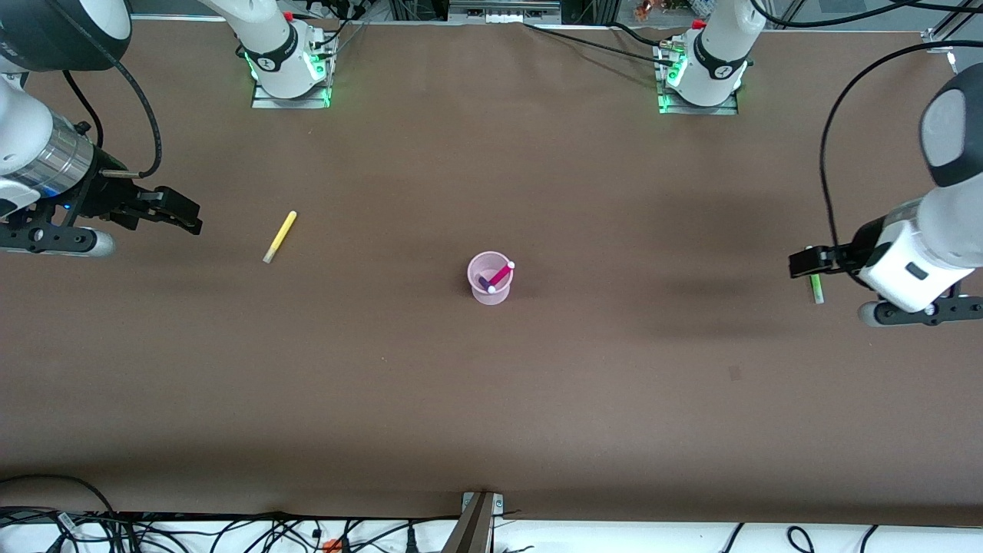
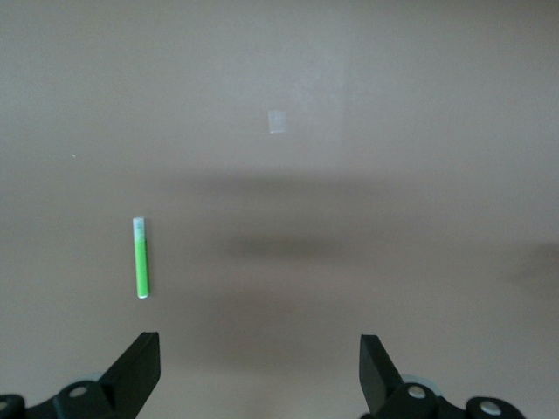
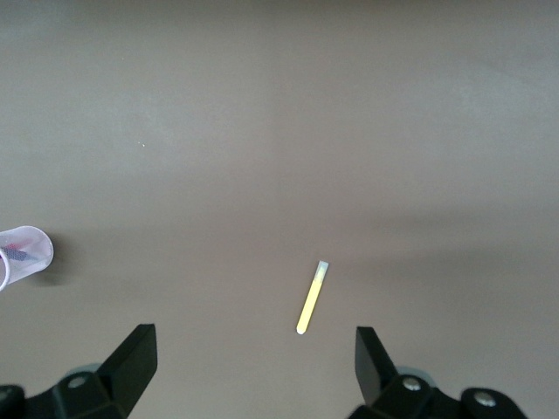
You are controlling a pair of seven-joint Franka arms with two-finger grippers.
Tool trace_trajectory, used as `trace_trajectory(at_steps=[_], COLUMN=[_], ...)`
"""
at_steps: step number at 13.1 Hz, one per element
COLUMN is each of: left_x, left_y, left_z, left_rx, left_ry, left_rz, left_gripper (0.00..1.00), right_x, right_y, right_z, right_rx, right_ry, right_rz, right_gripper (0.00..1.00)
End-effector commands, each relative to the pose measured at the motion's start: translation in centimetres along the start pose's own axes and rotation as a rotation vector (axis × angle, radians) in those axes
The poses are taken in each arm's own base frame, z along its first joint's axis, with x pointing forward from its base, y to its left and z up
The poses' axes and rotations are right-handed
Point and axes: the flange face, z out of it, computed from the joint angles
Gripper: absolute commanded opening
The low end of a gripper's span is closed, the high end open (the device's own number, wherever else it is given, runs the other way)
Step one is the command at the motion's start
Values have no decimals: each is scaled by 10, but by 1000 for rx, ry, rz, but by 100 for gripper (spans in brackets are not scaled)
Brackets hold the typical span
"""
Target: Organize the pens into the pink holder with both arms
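A broad brown table (image 1: 491, 399) carries everything, and its top is bare apart from the cup and two loose pens. Along its edge nearest the front camera lies a tangle of black cables (image 1: 230, 534).

The right arm (image 1: 46, 153) reaches in at its own end of the table, and its claw (image 1: 188, 219) hangs in the air over bare table with its fingers (image 3: 131, 362) spread wide, holding nothing. The left arm (image 1: 921, 246) reaches in at the other end; its claw (image 1: 799, 263) hangs high above the green pen, fingers (image 2: 135, 367) likewise apart and empty.

The pink cup (image 1: 489, 278) stands upright near the middle of the table, pale and see-through, well apart from both claws. Inside it lean a magenta pen (image 1: 501, 274), its pale tip poking over the rim, and a purple pen (image 1: 486, 286) lower down.

The yellow pen (image 1: 280, 236) lies flat and slanted between the right claw and the cup. The green pen (image 1: 816, 289) lies flat at the left arm's end. Nothing stands between either loose pen and the cup.
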Motion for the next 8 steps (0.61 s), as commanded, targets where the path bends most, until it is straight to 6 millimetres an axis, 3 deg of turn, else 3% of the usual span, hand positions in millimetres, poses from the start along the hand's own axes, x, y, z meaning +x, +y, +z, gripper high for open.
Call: trace_trajectory(at_steps=[1,3,8], left_x=[-26,-36,-35], left_y=[-16,-37,-32], left_z=[9,17,18], left_rx=[-22,-19,-21], left_ry=[34,76,60], left_rz=[78,105,103], left_gripper=[100,100,100], right_x=[-3,-3,-1], right_y=[0,0,2], right_z=[-3,-3,-5], right_rx=[-1,-1,1], right_ry=[-2,-2,14], right_rz=[1,-1,-12], right_gripper=[100,100,100])
